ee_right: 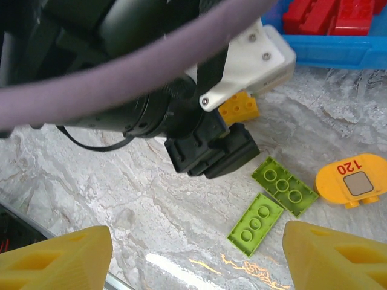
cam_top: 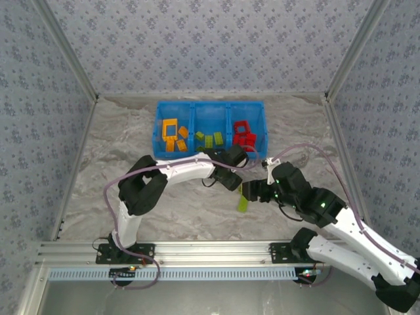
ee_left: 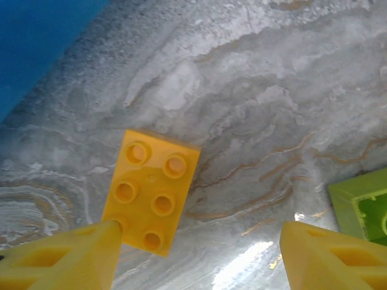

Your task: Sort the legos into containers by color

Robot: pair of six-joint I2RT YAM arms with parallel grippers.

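Two lime green flat plastic bricks, one yellow studded brick lie on grey marbled tabletop near the blue three-compartment plastic bin; left gripper, right gripper gape wide, empty; walls seemingly floral-papered.

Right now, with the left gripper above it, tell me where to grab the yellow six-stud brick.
Take the yellow brick by its two long side walls, coming straight down from above. It lies flat, studs up, with bare table along both long sides. The left gripper stands open, but the brick sits close to one finger, so centre the gap over it first.
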